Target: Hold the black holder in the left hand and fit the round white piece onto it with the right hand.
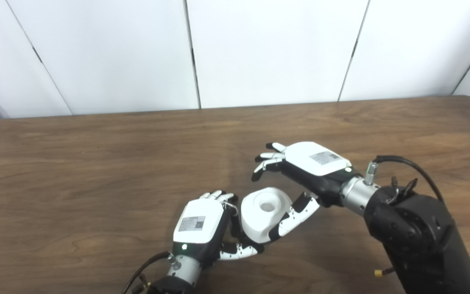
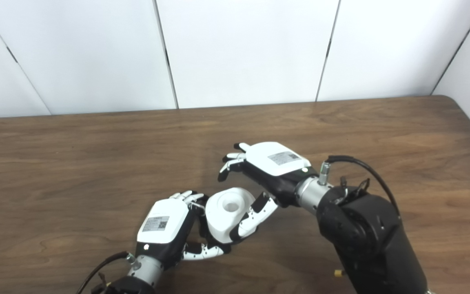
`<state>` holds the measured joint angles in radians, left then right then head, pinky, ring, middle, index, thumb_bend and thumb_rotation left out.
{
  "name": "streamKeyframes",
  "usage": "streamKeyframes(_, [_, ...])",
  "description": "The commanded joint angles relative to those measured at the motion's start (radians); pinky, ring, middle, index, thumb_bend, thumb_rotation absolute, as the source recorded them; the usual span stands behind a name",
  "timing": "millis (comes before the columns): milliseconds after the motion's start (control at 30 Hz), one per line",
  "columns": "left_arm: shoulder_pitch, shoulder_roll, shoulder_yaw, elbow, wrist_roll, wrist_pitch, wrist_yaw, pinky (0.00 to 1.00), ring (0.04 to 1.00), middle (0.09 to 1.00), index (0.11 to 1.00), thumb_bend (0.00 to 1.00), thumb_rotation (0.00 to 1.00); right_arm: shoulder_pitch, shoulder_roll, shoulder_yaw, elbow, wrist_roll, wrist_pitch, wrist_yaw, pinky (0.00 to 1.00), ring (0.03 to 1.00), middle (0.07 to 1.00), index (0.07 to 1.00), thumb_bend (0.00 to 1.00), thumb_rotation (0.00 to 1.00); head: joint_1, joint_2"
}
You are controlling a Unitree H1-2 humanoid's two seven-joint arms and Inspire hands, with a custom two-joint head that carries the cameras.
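Note:
The round white piece [image 1: 264, 218], with a hole in its top, stands low over the table near the front. My left hand [image 1: 202, 228] is curled against its left side, thumb underneath. Only a dark sliver of the black holder [image 1: 234, 228] shows between that hand and the white piece; the rest is hidden. My right hand [image 1: 300, 171] is open, its fingers spread and raised behind the white piece without touching it. Its thumb [image 1: 296, 216] lies along the piece's right side.
The brown wooden table [image 1: 96, 171] stretches wide to the left and back. White wall panels stand behind its far edge. My bulky black right forearm [image 1: 418, 241] fills the front right corner.

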<state>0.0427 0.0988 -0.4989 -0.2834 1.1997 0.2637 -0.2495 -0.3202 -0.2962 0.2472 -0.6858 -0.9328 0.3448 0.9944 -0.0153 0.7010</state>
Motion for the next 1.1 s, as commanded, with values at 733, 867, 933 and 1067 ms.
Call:
streamKeyframes(733, [0.079, 0.055, 0.019, 0.006, 0.005, 0.059, -0.169, 0.88, 0.88, 0.835, 0.758, 0.91, 0.34, -0.116, -0.011, -0.075, -0.101, -0.046, 0.051, 0.068, 0.88, 1.0, 0.96, 0.816, 1.0, 0.47, 0.066, 0.023])
streamKeyframes(867, [0.086, 0.067, 0.039, -0.056, 0.009, 0.058, -0.239, 0.87, 0.875, 0.839, 0.78, 0.93, 0.35, -0.121, -0.01, -0.078, -0.087, -0.044, 0.046, 0.061, 0.88, 1.0, 0.962, 0.815, 1.0, 0.48, 0.084, 0.027])
streamKeyframes(933, [0.087, 0.076, 0.053, -0.09, 0.011, 0.06, -0.285, 0.86, 0.878, 0.843, 0.791, 0.92, 0.33, -0.12, -0.008, -0.08, -0.076, -0.039, 0.043, 0.051, 0.88, 1.0, 0.962, 0.811, 1.0, 0.48, 0.089, 0.028])
streamKeyframes(1067, [0.085, 0.083, 0.097, -0.163, 0.022, 0.084, -0.4, 0.87, 0.89, 0.856, 0.81, 0.93, 0.34, -0.112, -0.007, -0.084, -0.057, -0.023, 0.036, 0.03, 0.88, 1.0, 0.957, 0.81, 1.0, 0.48, 0.098, 0.025])
